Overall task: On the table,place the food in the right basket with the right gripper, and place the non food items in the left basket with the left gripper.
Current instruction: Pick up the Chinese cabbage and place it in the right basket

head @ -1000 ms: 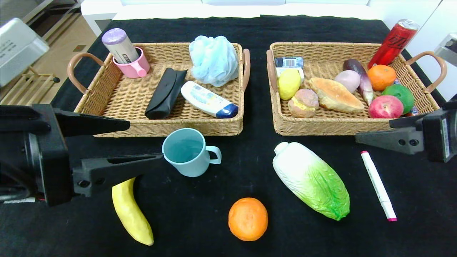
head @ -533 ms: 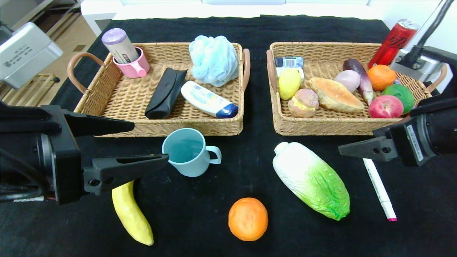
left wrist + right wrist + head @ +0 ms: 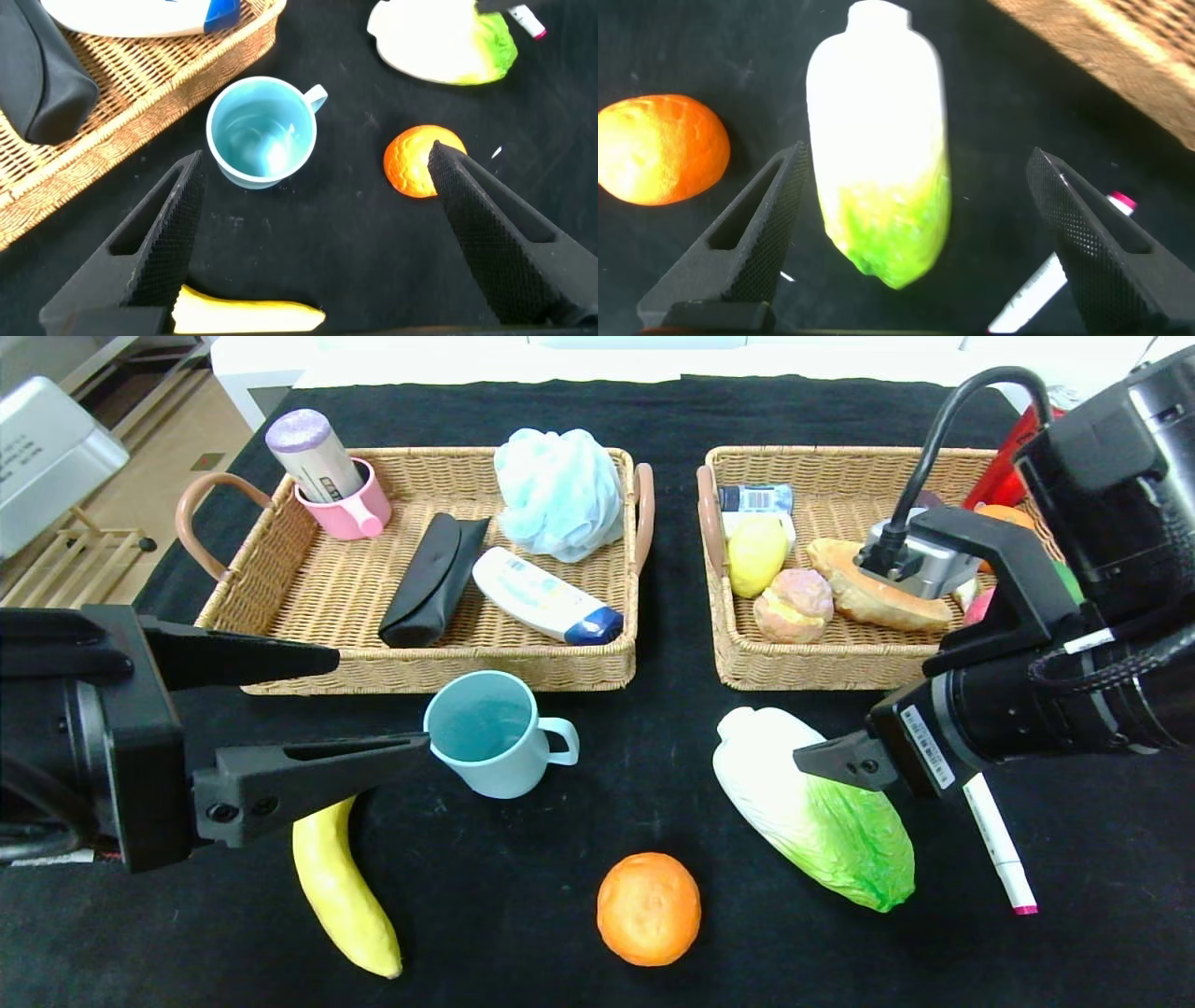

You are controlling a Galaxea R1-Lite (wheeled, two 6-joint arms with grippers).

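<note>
A: Five things are left on the table (image 3: 597, 411): the banana (image 3: 344, 894) at seven o'clock, the orange (image 3: 649, 908) at six, the napa cabbage (image 3: 814, 807) at four, the marker pen (image 3: 999, 845) further out past the cabbage, and the teal mug (image 3: 490, 733) close to the centre.

B: So nothing of those is sorted yet?

A: None of them, I'd judge. The left basket (image 3: 308, 597) at eleven o'clock already holds a pink mug (image 3: 350, 509), a black case (image 3: 431, 581), a bottle (image 3: 544, 597) and a bath puff (image 3: 557, 493); the right basket (image 3: 803, 667) at one o'clock holds bread (image 3: 873, 593) and other food.

B: And the arms?

A: The right gripper (image 3: 915, 238) hangs just above the cabbage with its fingers spread wide to either side of it, gripping nothing. Looks like the cabbage is its first pick. The left gripper (image 3: 373, 705) sits at nine o'clock, fingers parted and unloaded, its tips well above the height of the mug.

B: What remains, then?

A: All of it: three foods go right, mug and pen go left.
</note>
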